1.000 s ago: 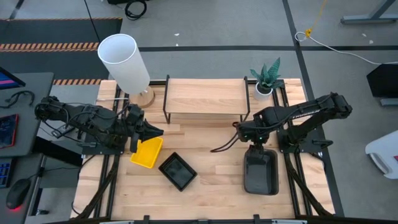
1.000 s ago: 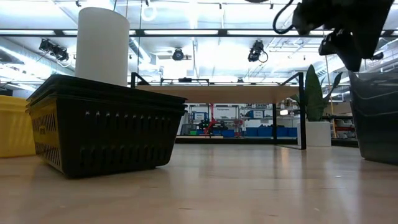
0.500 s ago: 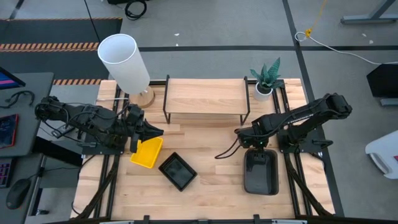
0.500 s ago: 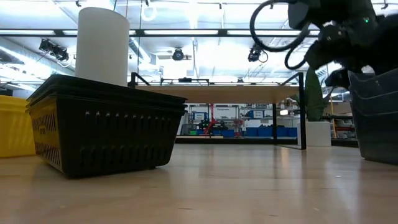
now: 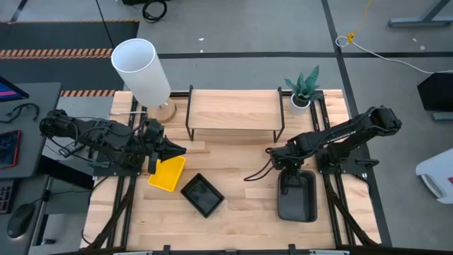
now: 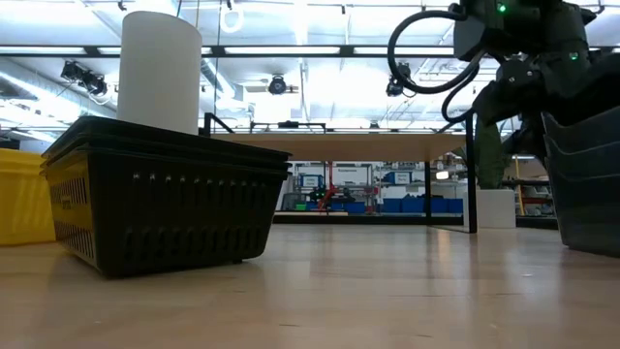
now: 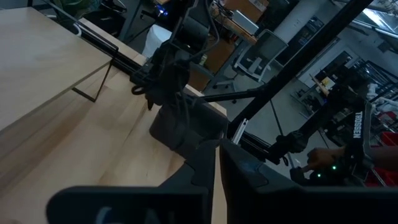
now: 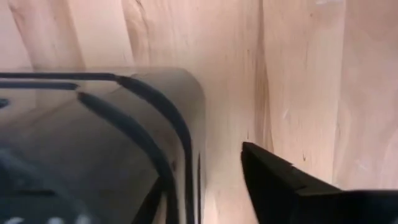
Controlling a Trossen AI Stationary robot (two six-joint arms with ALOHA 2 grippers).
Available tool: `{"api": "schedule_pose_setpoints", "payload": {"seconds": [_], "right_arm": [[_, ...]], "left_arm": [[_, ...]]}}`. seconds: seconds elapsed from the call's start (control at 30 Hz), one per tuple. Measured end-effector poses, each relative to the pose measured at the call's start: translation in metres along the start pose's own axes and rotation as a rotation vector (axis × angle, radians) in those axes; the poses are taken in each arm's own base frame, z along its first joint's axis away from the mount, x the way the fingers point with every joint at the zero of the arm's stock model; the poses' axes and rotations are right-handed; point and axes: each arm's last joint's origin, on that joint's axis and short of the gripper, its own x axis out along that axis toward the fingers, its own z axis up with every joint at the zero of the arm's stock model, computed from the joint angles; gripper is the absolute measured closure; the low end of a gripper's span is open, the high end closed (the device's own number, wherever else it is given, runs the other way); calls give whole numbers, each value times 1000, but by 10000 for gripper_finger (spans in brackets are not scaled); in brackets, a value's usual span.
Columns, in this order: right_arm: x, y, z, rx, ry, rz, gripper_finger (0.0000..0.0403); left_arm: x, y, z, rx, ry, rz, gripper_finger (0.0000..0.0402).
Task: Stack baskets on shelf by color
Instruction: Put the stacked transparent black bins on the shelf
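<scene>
High view: my right gripper (image 5: 289, 172) sits at the far end of the grey basket (image 5: 297, 197), which lies on the right half of the table (image 5: 241, 202), in front of the shelf (image 5: 233, 112) and apart from it. Right wrist view: my fingers are spread, with one finger (image 8: 283, 180) outside the rounded corner of the grey basket (image 8: 106, 137) and the basket wall between the two fingers; they are not clamped on it. High view: my left gripper (image 5: 175, 150) hangs high over the far edge of the yellow basket (image 5: 167, 174) on the left half of the table; left wrist view shows its fingers closed together, gripping nothing I can make out. The black basket (image 5: 202, 195) lies just beside the yellow basket. The shelf top is bare wood.
</scene>
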Motion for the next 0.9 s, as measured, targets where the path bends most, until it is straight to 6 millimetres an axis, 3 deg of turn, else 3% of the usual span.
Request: {"api": "schedule_pose_setpoints", "payload": {"seconds": [0.33,0.7,0.9], "right_arm": [[0,2,3,-15,-18,51,386],[-40,17,29,-18,-144,102,387],[-83,22,40,16,-188,114,387]], "left_arm": [[0,0,0,1,0,0,366],[0,0,0,2,1,1,374],[0,0,0,-5,1,1,368]]}}
